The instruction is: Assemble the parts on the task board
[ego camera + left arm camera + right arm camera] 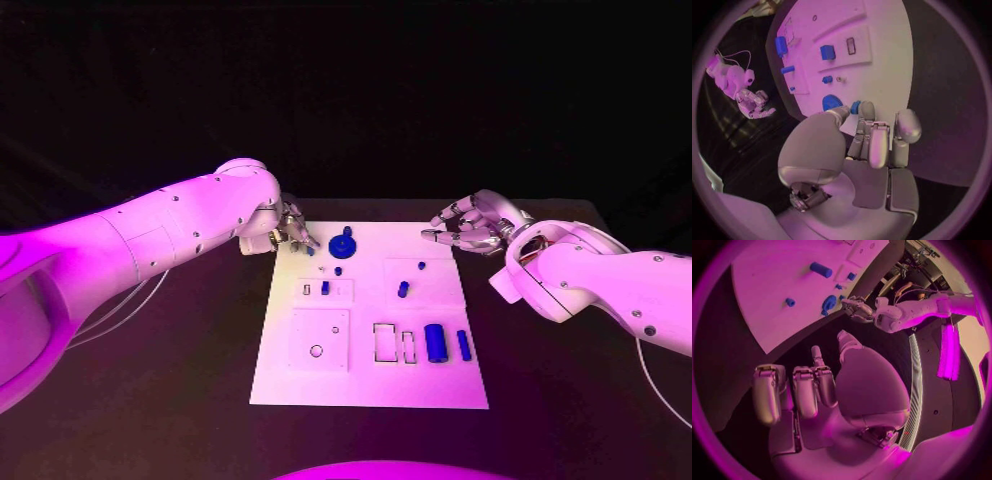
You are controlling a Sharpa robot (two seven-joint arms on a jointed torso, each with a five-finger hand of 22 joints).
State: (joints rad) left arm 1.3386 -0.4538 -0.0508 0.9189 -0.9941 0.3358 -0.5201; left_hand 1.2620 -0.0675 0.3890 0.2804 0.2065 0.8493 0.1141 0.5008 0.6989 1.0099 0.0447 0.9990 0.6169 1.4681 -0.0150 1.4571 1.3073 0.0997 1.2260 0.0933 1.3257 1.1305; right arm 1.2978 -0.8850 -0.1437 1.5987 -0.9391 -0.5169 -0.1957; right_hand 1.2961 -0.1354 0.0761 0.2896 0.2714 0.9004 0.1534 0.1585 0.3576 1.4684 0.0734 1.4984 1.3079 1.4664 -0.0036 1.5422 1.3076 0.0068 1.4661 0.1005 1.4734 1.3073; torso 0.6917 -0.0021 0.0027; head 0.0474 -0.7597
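The white task board [368, 385] is lying lengthwise in the middle of the black table [130, 400], with its near edge plain and bare. Going up from there, a square plate with two round holes [319, 340] is sitting toward the board's left edge. Beside it, two outlined slots [395, 343] are standing in a row, followed by a thick blue cylinder [436, 343] and a thinner blue bar [464, 345] near the right edge.

Past the middle, a small blue block [326, 287] is resting in a left-hand recess, a blue peg [404, 290] is lying to its right, and two tiny blue studs [339, 270] are sitting a little farther on. That is making eight blue parts countable in the head view, with a round blue gear [343, 244] as the seventh, near the far edge. No writing is legible anywhere.

The left hand [293, 228] is hanging at the board's far left corner, fingers curled close together, fingertips [866, 111] just beside a small blue knob [855, 107] next to the gear; whether they are pinching it cannot be told. The right hand [469, 225] is hovering off the far right corner over bare table, fingers loosely bent and apart, holding nothing. Open table is running wide along both long edges.
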